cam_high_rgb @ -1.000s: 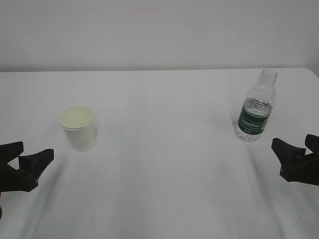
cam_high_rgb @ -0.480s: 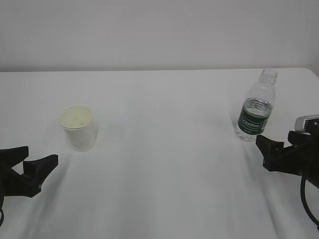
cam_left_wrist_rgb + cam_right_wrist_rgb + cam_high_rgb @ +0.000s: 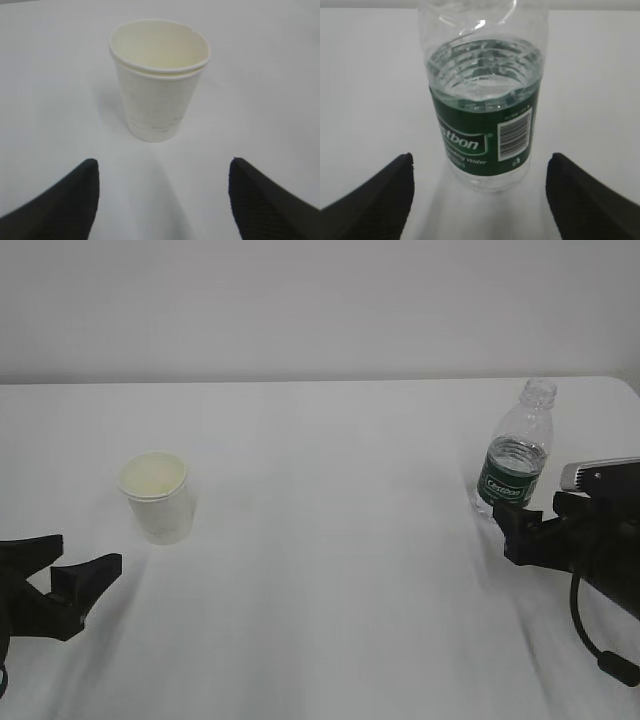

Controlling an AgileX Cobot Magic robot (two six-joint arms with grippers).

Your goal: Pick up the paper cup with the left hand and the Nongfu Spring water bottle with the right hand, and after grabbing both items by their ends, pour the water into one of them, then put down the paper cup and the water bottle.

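The white paper cup (image 3: 157,495) stands upright on the left of the table, its cream inside showing (image 3: 159,80). My left gripper (image 3: 75,565) is open, low over the table just short of the cup, with nothing between its black fingers (image 3: 65,200). The C'estbon water bottle (image 3: 515,455) stands upright at the right, capless, with a dark green label (image 3: 485,127) and water up to about the label's top. My right gripper (image 3: 522,520) is open directly in front of the bottle's base, its fingertips (image 3: 585,195) wider apart than the bottle and not touching it.
A white table (image 3: 330,570) covers the whole lower part of the view and ends at a plain grey wall (image 3: 320,300). A black cable (image 3: 590,640) hangs from the right arm. Nothing else stands on the table.
The right gripper has moved left and forward, up to the bottle's base. The left gripper has crept slightly right toward the cup. Cup and bottle have not moved.
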